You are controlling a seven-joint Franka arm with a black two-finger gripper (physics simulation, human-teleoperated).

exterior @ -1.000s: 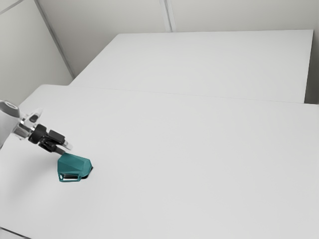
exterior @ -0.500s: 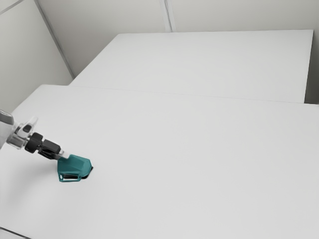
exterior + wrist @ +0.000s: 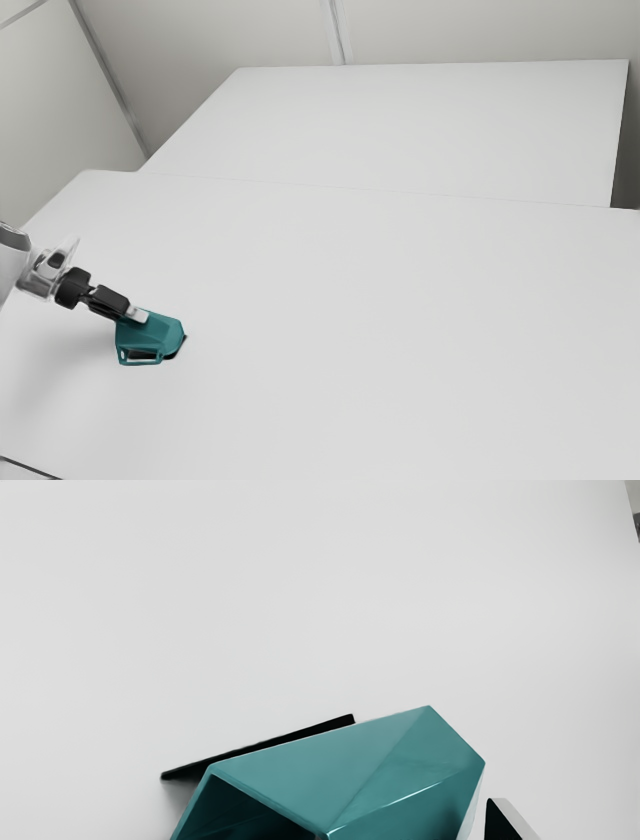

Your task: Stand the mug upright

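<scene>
1. One teal faceted mug lies tipped on its side on the white table, directly ahead of the hand and close to its fingertips.
2. The black two-finger gripper is open, its fingers spread wide, and it has hold of nothing. In the exterior view its tips overlap the mug's end nearest the hand; whether either one touches cannot be told from there.
3. One finger stands outside the mug, just beside its faceted wall, with a narrow strip of table visible between the two.
4. The mug's rim frames a dark hollow close to the hand. Its angular side runs outward from there, away from the gripper.
5. The looped handle juts from the mug near the hand, low against the table.
6. A black strip runs along the mug's edge farther from the hand; what it is cannot be made out.
7. Well apart from the hand, past a thin seam, lies a second white surface, with pale walls beyond it.
</scene>
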